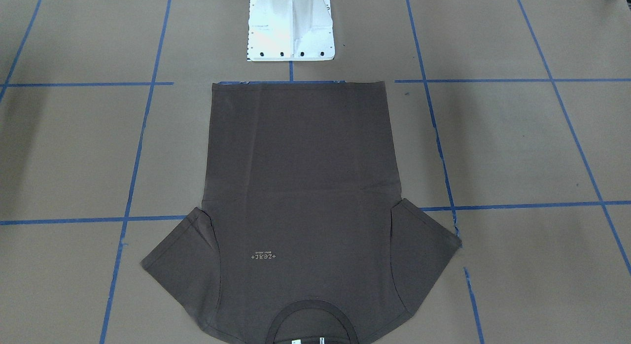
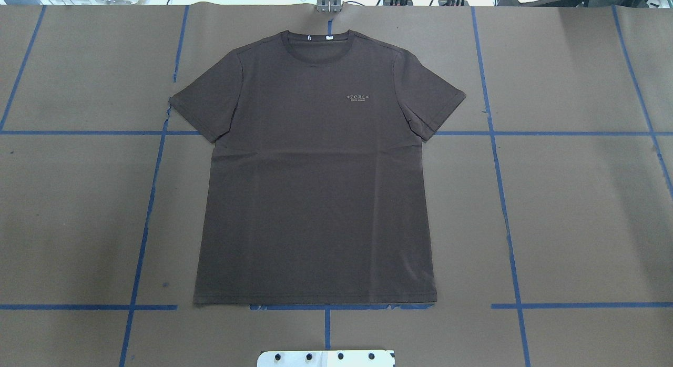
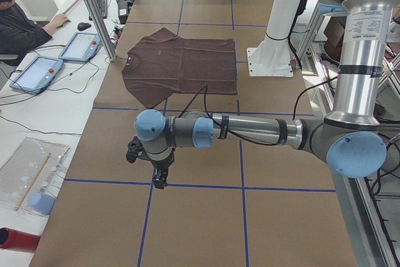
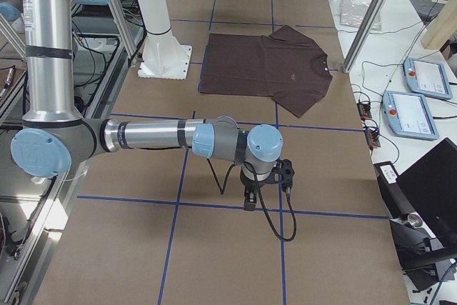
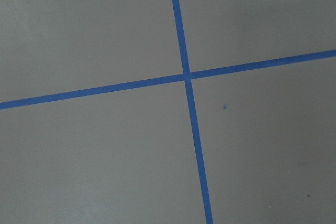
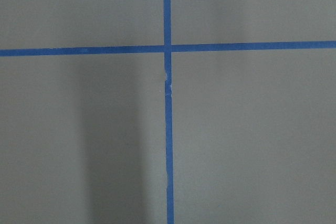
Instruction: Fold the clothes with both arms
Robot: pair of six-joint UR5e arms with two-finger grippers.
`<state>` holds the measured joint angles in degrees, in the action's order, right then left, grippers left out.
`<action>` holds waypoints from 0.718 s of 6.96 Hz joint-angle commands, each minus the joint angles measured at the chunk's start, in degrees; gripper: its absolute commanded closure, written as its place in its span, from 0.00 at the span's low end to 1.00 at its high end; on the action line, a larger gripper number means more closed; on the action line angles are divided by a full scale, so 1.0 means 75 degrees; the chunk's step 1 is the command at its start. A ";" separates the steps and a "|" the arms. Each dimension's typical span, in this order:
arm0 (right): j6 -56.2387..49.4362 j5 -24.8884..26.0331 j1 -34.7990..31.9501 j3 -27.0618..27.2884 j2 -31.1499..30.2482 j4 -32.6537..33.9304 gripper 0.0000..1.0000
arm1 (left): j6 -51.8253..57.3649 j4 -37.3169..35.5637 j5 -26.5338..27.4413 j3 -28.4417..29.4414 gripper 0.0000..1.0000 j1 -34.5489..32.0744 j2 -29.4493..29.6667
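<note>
The dark brown T-shirt [image 2: 315, 183] lies flat and spread out, front up, with its collar [image 2: 315, 41] at the far edge and its hem near the white pedestal base [image 2: 326, 358]. It also shows in the front-facing view [image 1: 300, 196]. Neither arm shows in the overhead or front-facing views. In the exterior left view my left gripper [image 3: 161, 176] hangs over bare table, well to the shirt's [image 3: 181, 64] side. In the exterior right view my right gripper [image 4: 250, 198] hangs likewise, away from the shirt [image 4: 268, 69]. I cannot tell whether either is open or shut. Both wrist views show only table.
Brown paper with a grid of blue tape lines [image 2: 494, 133] covers the table. The left wrist view [image 5: 186, 74] and the right wrist view [image 6: 167, 48] each show a tape crossing. An operator [image 3: 19, 23], tablets [image 3: 37, 70] and cables sit beyond the table's far edge.
</note>
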<state>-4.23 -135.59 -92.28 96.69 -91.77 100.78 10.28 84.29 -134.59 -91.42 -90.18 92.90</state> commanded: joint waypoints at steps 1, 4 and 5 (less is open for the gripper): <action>0.0083 -0.0050 0.0000 -0.0025 0.0071 -0.0125 0.00 | 0.0035 0.0023 -0.0008 -0.0009 0.00 0.0000 0.0000; 0.0408 -0.0168 0.0711 -0.0421 0.0703 -0.1718 0.00 | 0.0012 0.0116 -0.0054 -0.0675 0.00 0.0035 0.0734; 0.1664 -0.0156 0.1237 -0.0806 0.1482 -0.2496 0.00 | -0.0023 0.0488 -0.0020 -0.0735 0.00 0.0174 0.1005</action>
<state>0.20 -136.77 -87.32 93.57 -86.05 90.08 10.32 85.63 -134.83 -95.61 -89.72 97.49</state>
